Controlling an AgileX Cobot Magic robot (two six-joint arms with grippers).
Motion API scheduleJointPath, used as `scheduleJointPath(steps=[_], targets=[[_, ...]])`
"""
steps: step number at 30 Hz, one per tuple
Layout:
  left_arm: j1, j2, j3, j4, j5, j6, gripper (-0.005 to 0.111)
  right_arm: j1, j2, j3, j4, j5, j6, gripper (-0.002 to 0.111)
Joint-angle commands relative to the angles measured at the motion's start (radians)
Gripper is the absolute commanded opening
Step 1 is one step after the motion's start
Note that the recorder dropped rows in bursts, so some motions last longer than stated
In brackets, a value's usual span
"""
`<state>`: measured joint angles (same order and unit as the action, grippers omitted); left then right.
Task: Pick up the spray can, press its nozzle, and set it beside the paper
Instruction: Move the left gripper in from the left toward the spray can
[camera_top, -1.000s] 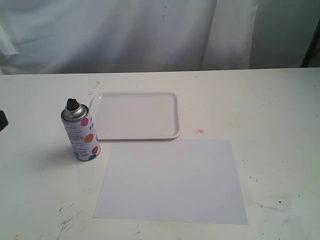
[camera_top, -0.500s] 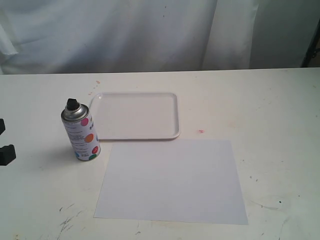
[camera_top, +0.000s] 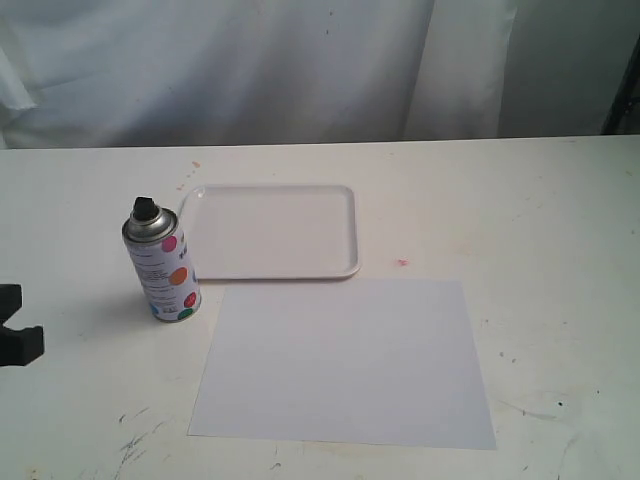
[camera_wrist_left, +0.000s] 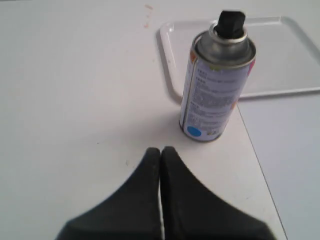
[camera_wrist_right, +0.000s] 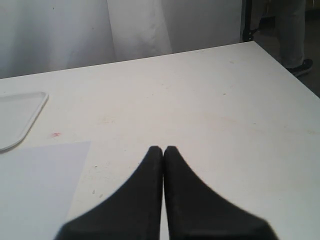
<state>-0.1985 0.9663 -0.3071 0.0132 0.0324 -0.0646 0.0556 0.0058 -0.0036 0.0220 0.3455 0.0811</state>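
White table (camera_top: 540, 220) under paper (camera_top: 345, 360); curtain (camera_top: 250, 70) behind

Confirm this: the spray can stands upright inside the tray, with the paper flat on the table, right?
Not inside: the spray can stands upright on the table beside the tray, as the left wrist view shows. The paper does lie flat on the table.

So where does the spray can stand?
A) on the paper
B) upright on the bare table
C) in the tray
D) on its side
B: the spray can stands upright on the table, outside the tray and off the paper.
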Motion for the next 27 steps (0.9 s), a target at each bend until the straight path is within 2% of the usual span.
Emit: scheduleJointPath(steps=[1,9,12,16,22,24,27], targets=[[-0.004,0.028,0.0,-0.004,0.025,-0.01,0.002,-0.006,-0.006,0.004,0.005,-0.001,0.003,0.0],[-0.004,0.028,0.0,-0.013,-0.015,-0.014,0.059,-0.006,-0.006,0.004,0.005,-0.001,0.003,0.0],[-0.004,0.028,0.0,-0.075,-0.032,-0.014,0.073,-0.006,-0.006,0.004,0.005,-0.001,0.003,0.0],[-0.004,0.038,0.0,-0.082,-0.032,-0.014,0.073,-0.006,-0.006,0.004,0.005,-0.001,0.003,0.0],[-0.004,0.184,0.0,-0.087,-0.091,-0.017,0.073,-0.006,-0.006,0.004,0.005,-0.001,0.003,0.0],[-0.004,0.254,0.0,-0.09,-0.115,-0.093,0.073,-0.006,-0.006,0.004,0.005,-0.001,0.003,0.0],[-0.004,0.299,0.0,-0.09,-0.141,-0.096,0.073,-0.006,-0.006,0.004,0.005,-0.001,0.003,0.0]])
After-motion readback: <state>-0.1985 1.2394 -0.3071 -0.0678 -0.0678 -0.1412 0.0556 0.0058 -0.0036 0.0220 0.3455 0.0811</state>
